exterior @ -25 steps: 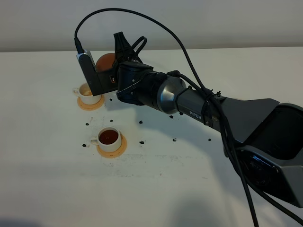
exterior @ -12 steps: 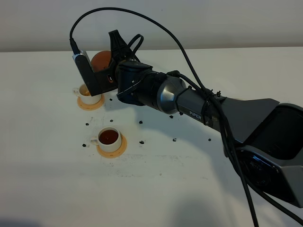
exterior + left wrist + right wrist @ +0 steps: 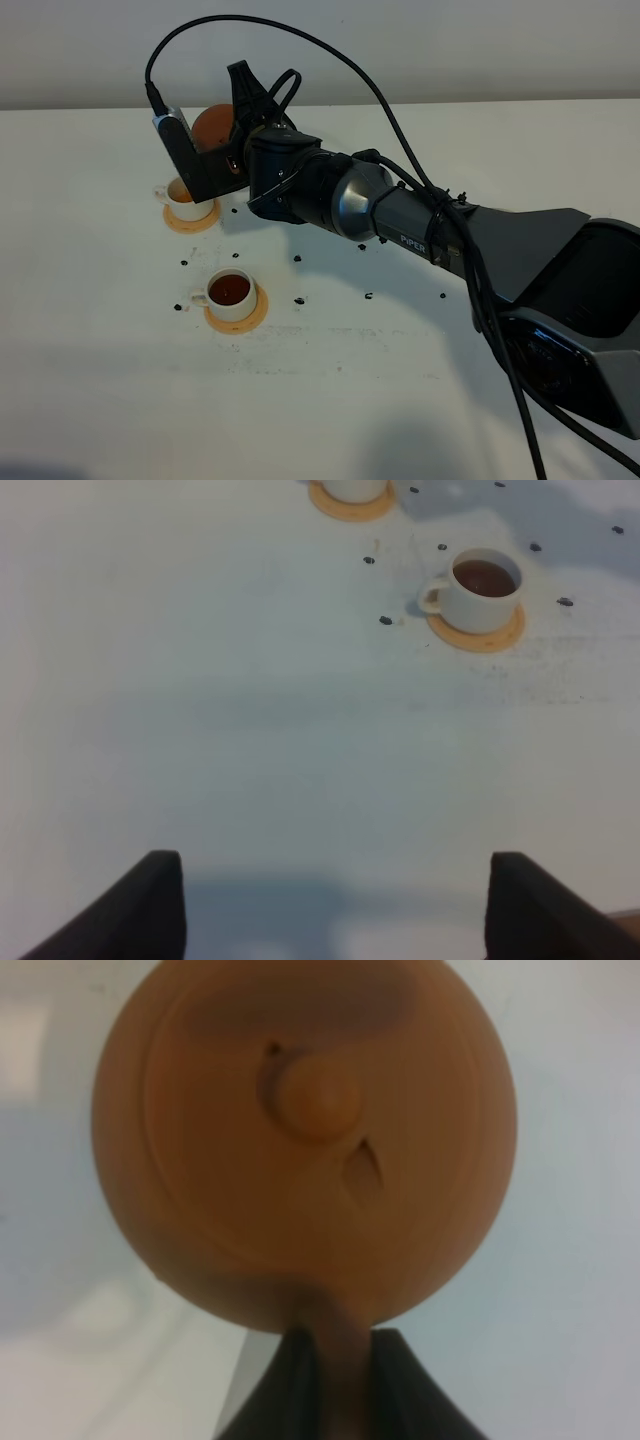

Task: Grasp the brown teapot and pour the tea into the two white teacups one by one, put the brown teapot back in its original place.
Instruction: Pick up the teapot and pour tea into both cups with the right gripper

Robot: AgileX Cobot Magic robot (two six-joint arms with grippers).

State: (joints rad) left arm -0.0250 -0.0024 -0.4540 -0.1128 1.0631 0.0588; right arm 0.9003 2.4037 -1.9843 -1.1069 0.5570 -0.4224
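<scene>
**Operator:** State the position of the brown teapot (image 3: 212, 126) and the condition of both tools.

**Technician:** The teapot is held clear of the counter (image 3: 330, 400) at the far left, above the far teacup (image 3: 182, 197). The right tool (image 3: 332, 1370) is closed tight on the loop handle (image 3: 335, 1345). The left tool (image 3: 330, 905) is spread wide and holds nothing. It hangs over bare counter, with the near teacup (image 3: 230, 291) in its view.

**Operator:** How full are the cups?

**Technician:** The near teacup holds dark tea and sits on its coaster (image 3: 252, 312). The far teacup shows some tan liquid, but the wrist housing covers part of it, so the level cannot be confirmed.

**Operator:** What are the handling characteristics?

**Technician:** Treat the teapot as rigid, brittle clay with a smooth surface. It is probably heavy for so narrow a grip, and its balance will shift as the tea moves. The handle is the only sound holding point. The round body offers no purchase. The lid (image 3: 318, 1095) looks unsecured and may slide at steep tilt. Set the teapot down gently.
</scene>
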